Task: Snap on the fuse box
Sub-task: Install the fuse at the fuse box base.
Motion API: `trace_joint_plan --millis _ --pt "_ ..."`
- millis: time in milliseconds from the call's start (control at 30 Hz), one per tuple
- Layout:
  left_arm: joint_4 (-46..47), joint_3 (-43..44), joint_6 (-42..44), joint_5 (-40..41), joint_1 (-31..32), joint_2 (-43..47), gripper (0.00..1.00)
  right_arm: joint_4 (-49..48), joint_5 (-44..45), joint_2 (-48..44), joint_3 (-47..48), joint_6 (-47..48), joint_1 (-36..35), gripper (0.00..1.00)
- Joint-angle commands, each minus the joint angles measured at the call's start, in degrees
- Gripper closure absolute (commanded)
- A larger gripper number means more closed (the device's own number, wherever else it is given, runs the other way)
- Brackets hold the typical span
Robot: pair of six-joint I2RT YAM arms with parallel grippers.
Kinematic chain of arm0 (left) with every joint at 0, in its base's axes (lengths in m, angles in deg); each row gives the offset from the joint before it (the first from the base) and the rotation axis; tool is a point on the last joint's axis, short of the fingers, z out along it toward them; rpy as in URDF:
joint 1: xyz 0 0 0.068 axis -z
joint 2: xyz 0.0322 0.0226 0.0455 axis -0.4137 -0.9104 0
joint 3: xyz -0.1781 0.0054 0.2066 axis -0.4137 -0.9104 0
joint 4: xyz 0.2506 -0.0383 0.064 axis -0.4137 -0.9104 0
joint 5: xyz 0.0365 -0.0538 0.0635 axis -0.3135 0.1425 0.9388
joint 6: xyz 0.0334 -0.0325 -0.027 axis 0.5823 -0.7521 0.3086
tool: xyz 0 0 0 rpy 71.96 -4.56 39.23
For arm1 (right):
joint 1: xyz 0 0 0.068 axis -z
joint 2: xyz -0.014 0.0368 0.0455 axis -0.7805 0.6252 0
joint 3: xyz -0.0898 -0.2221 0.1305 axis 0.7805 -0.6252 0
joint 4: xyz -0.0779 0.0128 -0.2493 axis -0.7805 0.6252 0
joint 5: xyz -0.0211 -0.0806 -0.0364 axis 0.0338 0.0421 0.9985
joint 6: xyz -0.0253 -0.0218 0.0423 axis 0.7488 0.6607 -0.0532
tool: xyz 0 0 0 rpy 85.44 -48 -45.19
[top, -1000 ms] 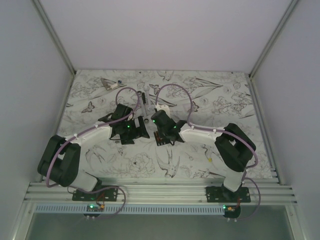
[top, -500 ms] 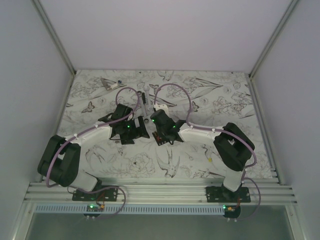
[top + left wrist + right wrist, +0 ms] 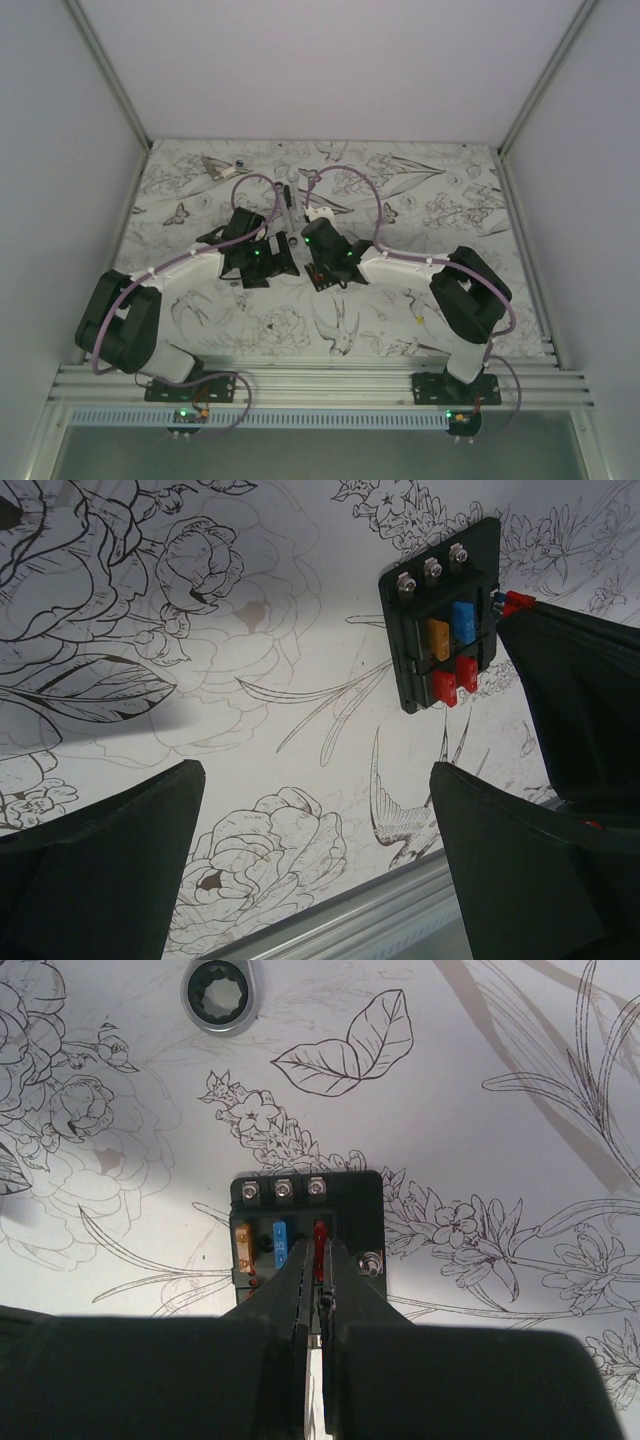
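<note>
Floral cloth (image 3: pixel 520 1050): wrench ring (image 3: pixel 190 1000) beyond fuse box (image 3: pixel 352 1200), right tool (image 3: pixel 318 1265) overlapping.

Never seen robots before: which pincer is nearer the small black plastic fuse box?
Right. The right pincer sits directly over the small black plastic fuse box, tips at a red fuse. The left pincer hangs open beside it, apart.

Left gripper (image 3: pixel 315 780): fingers (image 3: pixel 100 870) spread wide, at lower left and lower right of frame. Fuse box (image 3: pixel 424 590): upper right, flat on the floral table cover (image 3: pixel 250 630), fitted with an orange fuse (image 3: pixel 438 638), a blue fuse (image 3: pixel 461 620) and red fuses (image 3: pixel 445 688). Right gripper (image 3: pixel 512 620) meets its right edge.
</note>
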Motion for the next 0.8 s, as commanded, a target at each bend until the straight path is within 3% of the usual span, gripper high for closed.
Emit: trace_joint_plan --millis 0,767 --pt "-0.1 -0.2 -0.5 -0.1 0.4 -0.5 0.00 -1.7 -0.6 0.3 0.5 0.5 -0.4 1.00" --pt "0.0 -0.3 -0.5 -0.2 0.4 -0.6 0.00 0.9 -0.2 1.9 2.1 2.3 -0.4 1.00"
